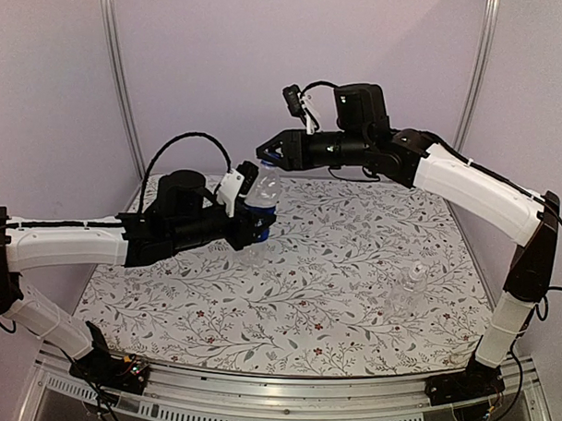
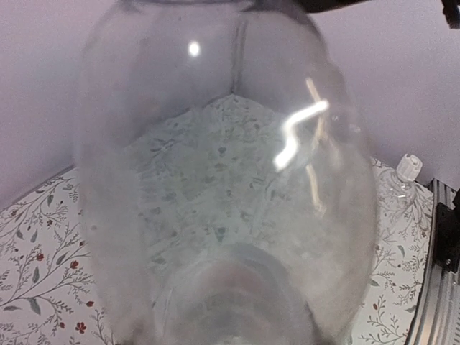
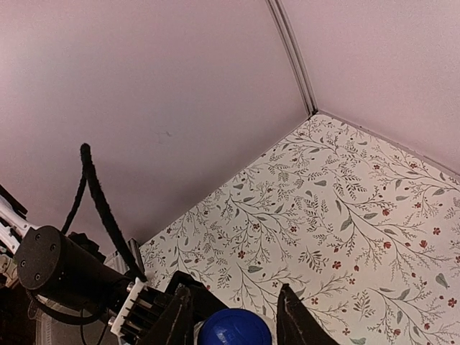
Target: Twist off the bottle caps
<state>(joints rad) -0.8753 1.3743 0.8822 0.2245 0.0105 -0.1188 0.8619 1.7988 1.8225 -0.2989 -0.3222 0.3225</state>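
Note:
The blue-labelled bottle [image 1: 263, 196] stands upright in the air above the far left of the table, with my left gripper [image 1: 255, 224] shut on its labelled body. In the left wrist view its clear body [image 2: 215, 187] fills the picture and hides the fingers. My right gripper [image 1: 267, 160] reaches in from the right at the bottle's top. Its two fingers sit close against both sides of the bright blue cap [image 3: 235, 329], seen at the bottom of the right wrist view between the right gripper [image 3: 234, 295] fingertips. The unlabelled clear bottle [image 1: 405, 296] stands on the table at the right with its pale cap [image 2: 408, 167] on.
The floral tablecloth [image 1: 316, 267] covers the table. A metal rail [image 1: 284, 395] runs along the near edge with both arm bases on it. Plain walls with vertical metal strips [image 1: 118, 75] close the back. A black cable [image 3: 100, 208] loops over the left arm.

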